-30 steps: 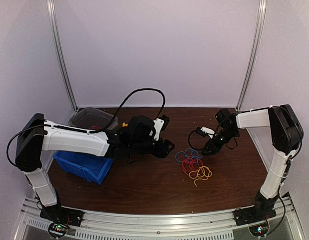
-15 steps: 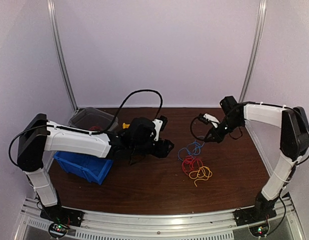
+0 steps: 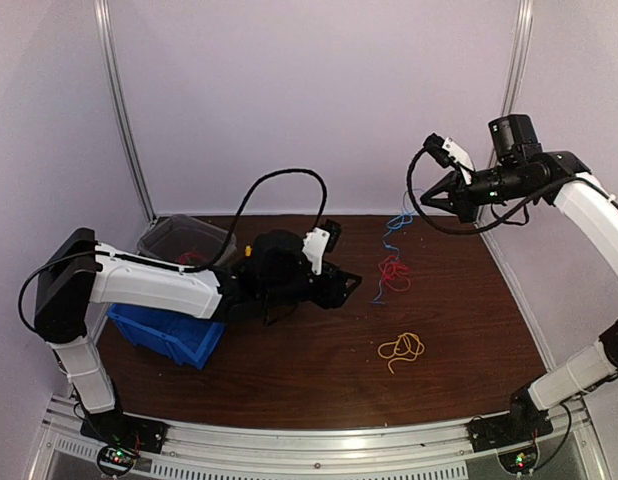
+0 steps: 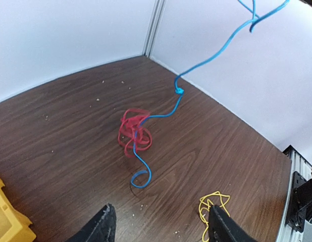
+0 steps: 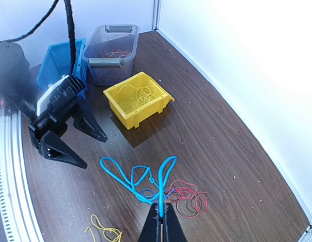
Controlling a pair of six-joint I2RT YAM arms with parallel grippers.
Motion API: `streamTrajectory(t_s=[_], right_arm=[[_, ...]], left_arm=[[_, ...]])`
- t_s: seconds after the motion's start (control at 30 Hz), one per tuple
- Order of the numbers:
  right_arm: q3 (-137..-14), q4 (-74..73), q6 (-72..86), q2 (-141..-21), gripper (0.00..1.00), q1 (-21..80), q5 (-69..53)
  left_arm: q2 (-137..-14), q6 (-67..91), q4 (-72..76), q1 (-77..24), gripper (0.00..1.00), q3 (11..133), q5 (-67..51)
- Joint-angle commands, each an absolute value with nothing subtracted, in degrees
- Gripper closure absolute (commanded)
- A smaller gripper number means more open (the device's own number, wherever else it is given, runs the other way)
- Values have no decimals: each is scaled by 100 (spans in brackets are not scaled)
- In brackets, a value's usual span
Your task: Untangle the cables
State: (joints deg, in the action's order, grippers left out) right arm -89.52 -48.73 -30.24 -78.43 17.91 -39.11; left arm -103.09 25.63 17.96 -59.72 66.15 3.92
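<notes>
My right gripper [image 3: 418, 198] is raised high at the back right and shut on the blue cable [image 3: 393, 230], which hangs down from it. The red cable [image 3: 393, 270] is caught on the blue one and lifted off the table. In the right wrist view the blue cable [image 5: 137, 177] loops out of my shut jaws, with the red cable [image 5: 189, 199] below. The yellow cable [image 3: 401, 348] lies alone on the table. My left gripper [image 3: 347, 288] is open and empty, low, left of the hanging cables. The left wrist view shows the red cable [image 4: 134, 131], blue cable [image 4: 167, 112] and yellow cable [image 4: 211, 205].
A blue bin [image 3: 167, 332], a clear open box [image 3: 184, 238] with cables inside and a yellow bin [image 5: 138, 98] holding yellow cables stand at the left of the brown table [image 3: 289, 370]. White walls close in the back and sides.
My right gripper has risen and moved back-right with the blue cable, pulling the blue and red cables up and away from the yellow one. The left gripper has barely shifted.
</notes>
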Motion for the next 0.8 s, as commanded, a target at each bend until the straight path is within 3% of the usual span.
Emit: streamTrajectory(t_s=[0.0, 0.53, 0.63, 0.77], right_arm=[[-9289, -5097, -2791, -7698, 100, 1837, -4324], [-11064, -5293, -2753, -7457, 100, 1714, -5721], [-11266, -5333, -2709, -7562, 100, 1696, -5945], [-11096, -5246, -2669, -7617, 100, 1696, -6000]], left_arm=[[-10387, 2108, 3473, -5977, 36, 6193, 16], [-11046, 1641, 3234, -5974, 36, 6617, 294], [-11080, 1534, 3734, -5976, 34, 6416, -198], [-11537, 1411, 3968, -5976, 36, 6685, -1738]])
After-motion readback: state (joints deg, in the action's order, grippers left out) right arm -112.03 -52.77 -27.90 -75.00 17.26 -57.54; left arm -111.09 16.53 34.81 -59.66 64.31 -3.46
